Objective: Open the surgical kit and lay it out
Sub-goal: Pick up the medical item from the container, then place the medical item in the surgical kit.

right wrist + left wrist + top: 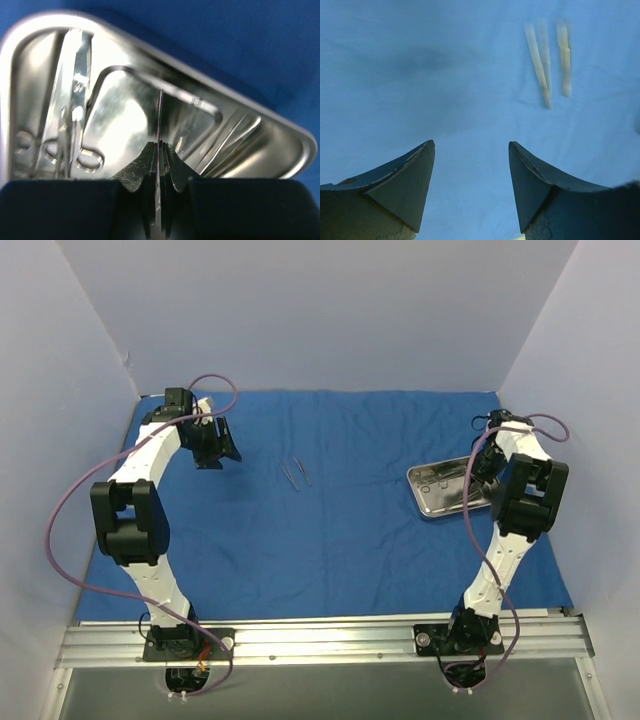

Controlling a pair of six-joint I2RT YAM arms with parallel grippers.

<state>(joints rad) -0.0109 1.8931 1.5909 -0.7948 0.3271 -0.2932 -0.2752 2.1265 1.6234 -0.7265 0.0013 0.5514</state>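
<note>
The royal-blue cloth (330, 530) lies spread flat over the table. Two thin silver instruments (295, 473) lie side by side on it near the middle; they show blurred in the left wrist view (545, 60). The steel tray (432, 502) sits on the cloth at the right. My left gripper (215, 450) hovers left of the two instruments, open and empty (471, 145). My right gripper (479, 474) is over the tray, shut (161, 145) on a thin silver instrument (161, 112) seen edge-on. More ring-handled instruments (70, 125) lie in the tray (30, 55).
White walls enclose the table on the left, back and right. A metal rail (320, 635) carries both arm bases along the near edge. Purple cables loop beside each arm.
</note>
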